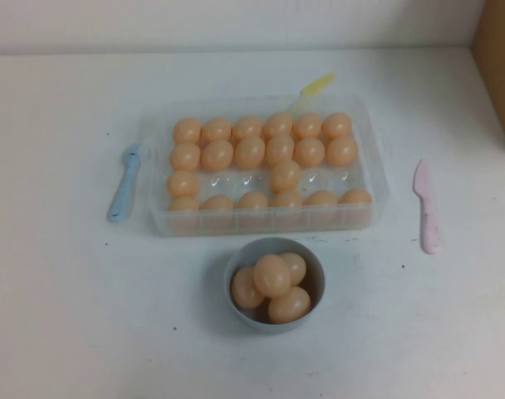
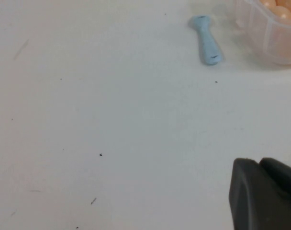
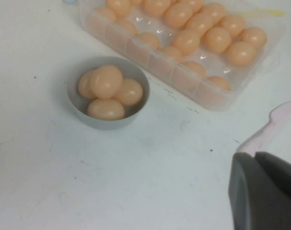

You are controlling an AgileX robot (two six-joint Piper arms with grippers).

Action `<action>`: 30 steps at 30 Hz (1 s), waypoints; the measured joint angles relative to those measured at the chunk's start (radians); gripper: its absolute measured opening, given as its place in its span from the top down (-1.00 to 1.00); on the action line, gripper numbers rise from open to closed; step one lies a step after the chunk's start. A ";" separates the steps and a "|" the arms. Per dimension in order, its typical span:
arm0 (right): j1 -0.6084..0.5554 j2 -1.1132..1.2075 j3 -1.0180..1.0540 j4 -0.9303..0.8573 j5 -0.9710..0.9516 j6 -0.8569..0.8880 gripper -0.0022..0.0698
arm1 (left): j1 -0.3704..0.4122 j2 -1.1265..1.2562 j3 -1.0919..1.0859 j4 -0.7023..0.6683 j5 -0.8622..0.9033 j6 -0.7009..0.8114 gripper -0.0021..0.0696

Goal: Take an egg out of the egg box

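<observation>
The clear egg box lies at the table's middle with several peach eggs in its cups; some cups in the third row are bare. In front of it, a grey-blue bowl holds several eggs. Neither arm shows in the high view. My left gripper is shut and empty over bare table, short of the box's corner. My right gripper is shut and empty, near the table front, to the right of the bowl and the box.
A blue spoon lies left of the box, also in the left wrist view. A pink knife lies right of it, also by my right gripper. A yellow spoon is behind the box. A brown box stands far right.
</observation>
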 joint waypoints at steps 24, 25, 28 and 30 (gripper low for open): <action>0.000 -0.286 0.285 -0.144 -0.202 0.069 0.99 | 0.000 0.000 0.000 0.000 0.000 0.000 0.96; -0.004 -0.291 0.307 -0.138 -0.215 0.088 0.99 | 0.000 0.000 0.000 0.000 0.000 0.000 0.96; -0.043 -0.330 0.387 -0.099 -0.294 0.121 0.99 | 0.000 0.000 0.000 0.000 0.000 0.000 0.96; -0.086 -0.367 0.447 -0.073 -0.379 0.128 0.99 | 0.000 0.000 0.000 0.000 0.000 0.000 0.95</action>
